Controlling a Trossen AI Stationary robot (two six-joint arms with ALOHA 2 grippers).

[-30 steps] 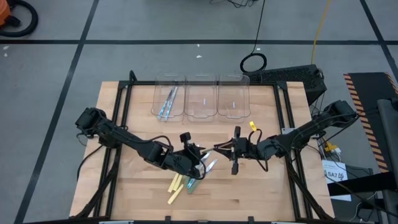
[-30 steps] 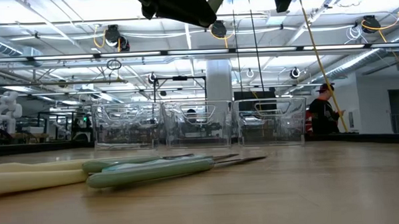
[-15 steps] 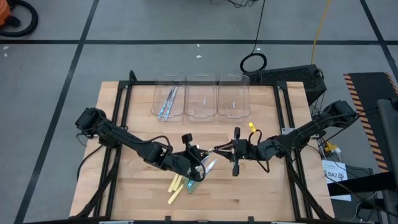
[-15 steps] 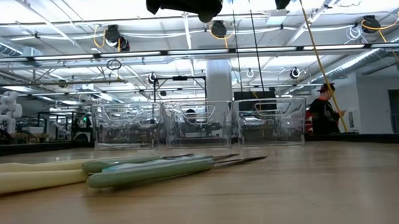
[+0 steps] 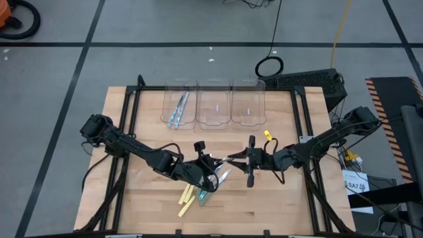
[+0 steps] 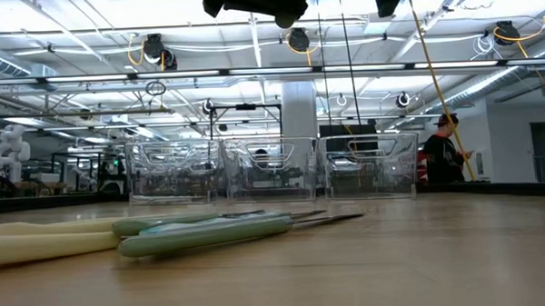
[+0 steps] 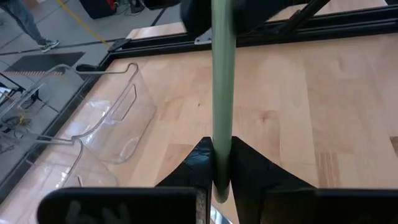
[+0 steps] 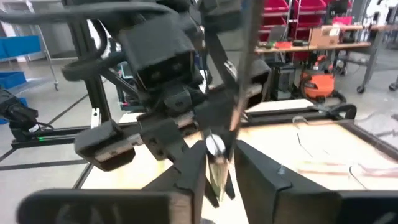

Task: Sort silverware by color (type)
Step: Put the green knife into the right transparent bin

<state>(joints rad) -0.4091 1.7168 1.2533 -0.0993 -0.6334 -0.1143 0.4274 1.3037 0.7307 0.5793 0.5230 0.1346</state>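
High view: left gripper [image 5: 210, 164] and right gripper [image 5: 232, 158] meet mid-desk [image 5: 291, 205], apparently handing over a green utensil [image 5: 220, 160]; three bins [image 5: 213, 104] lie clear beyond.

Left wrist view: fingers [image 7: 249, 163] pinch the green handle.

Right wrist view: its fingers are slightly open around the utensil.

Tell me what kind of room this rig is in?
Probably a large robotics lab or workshop hall. The low view shows a high ceiling with pipes and strip lights, a white humanoid robot far off, and a person standing among benches. The right wrist view shows red storage bins.
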